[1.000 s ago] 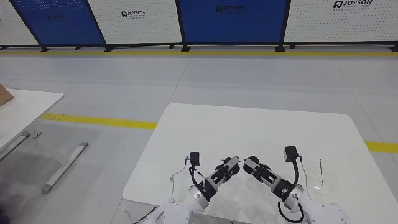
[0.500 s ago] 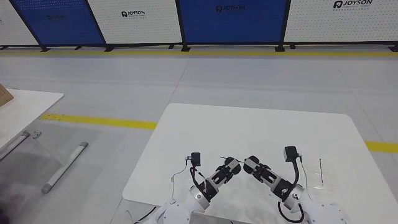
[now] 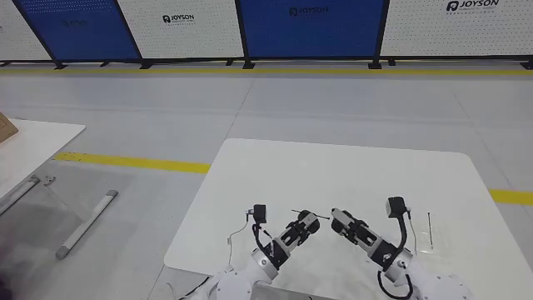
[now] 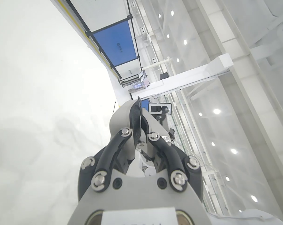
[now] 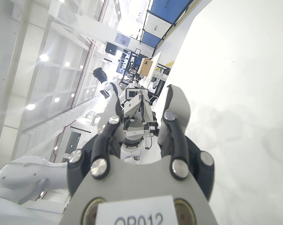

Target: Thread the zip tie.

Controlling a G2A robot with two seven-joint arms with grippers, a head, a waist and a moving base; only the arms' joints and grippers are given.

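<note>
The setting is a large industrial hall, laid out as a factory-floor test area. The space is fenced off by blue and white pegboard partitions [image 3: 312, 12], and the smooth grey floor [image 3: 250, 104] is marked with yellow lines [image 3: 133, 162]. A white worktop [image 3: 350, 175] is set on it. A high ceiling with round lamps [image 4: 217, 111] and white beams [image 4: 202, 73] is seen overhead.

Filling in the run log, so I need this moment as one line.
left gripper: shut on thin black zip tie | right gripper: open, empty, apart from left | both over white table
</note>
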